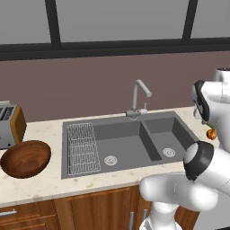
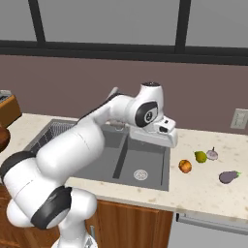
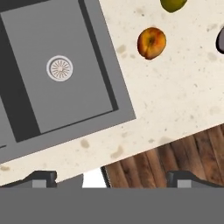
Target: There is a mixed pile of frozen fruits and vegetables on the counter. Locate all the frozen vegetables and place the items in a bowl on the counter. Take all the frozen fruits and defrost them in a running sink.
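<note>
My gripper [image 3: 113, 178] is open, its two dark fingertips [image 3: 43, 178] far apart with nothing between them. It hovers over the counter [image 3: 175, 100] by the front right corner of the sink's small basin [image 3: 65, 65]. The orange fruit [image 3: 151, 43] lies on the counter ahead of the fingers and apart from them. In the right base view the pile lies right of the sink [image 2: 121, 155]: orange fruit [image 2: 184, 166], yellow-green fruit [image 2: 200, 156], whitish bulb [image 2: 212, 154], purple eggplant [image 2: 228, 177]. The wooden bowl [image 1: 27, 158] sits left of the sink [image 1: 121, 143].
A toaster [image 1: 10, 126] stands behind the bowl at the far left. A wire rack [image 1: 83, 148] lies in the large basin, and the curved silver tap [image 1: 139, 96] rises behind the sink. Brown cabinet fronts [image 3: 175, 157] run below the counter edge.
</note>
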Motion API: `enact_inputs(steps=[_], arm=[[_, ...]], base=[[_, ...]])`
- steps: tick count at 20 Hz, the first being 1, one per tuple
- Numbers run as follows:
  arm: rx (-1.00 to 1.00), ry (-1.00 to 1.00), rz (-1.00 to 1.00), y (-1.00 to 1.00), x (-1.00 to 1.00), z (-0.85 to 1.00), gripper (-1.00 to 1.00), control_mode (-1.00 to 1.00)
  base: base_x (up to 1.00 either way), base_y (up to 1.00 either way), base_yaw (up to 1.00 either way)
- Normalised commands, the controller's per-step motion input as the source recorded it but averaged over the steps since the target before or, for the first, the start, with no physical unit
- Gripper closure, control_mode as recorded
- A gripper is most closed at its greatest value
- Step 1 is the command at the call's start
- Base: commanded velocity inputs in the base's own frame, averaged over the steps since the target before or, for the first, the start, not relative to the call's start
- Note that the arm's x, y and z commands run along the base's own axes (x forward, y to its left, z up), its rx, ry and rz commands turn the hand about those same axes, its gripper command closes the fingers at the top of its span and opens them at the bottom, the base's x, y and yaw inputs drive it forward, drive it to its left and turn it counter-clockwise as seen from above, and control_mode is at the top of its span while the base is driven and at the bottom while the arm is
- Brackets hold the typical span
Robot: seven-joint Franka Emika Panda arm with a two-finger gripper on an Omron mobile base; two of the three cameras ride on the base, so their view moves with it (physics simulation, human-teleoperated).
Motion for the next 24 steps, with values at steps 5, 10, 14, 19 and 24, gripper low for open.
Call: enact_inputs(steps=[5,10,14,19,24], arm=[[0.03,0.07,0.00,-0.40,0.37,-0.21,-1.00,-1.00],[0.04,0.06,0.00,-0.40,0.38,-0.17,-1.00,-1.00],[0.03,0.05,0.00,-0.45,0.36,-0.19,-1.00,-1.00],[0.02,0.05,0.00,-0.43,0.33,-0.22,-1.00,-1.00],[0.02,0.04,0.00,-0.37,0.30,-0.28,-1.00,-1.00]], base=[[0.00,0.00,0.00],[0.00,0.00,0.00],[0.00,0.00,0.00],[0.00,0.00,0.00],[0.00,0.00,0.00]])
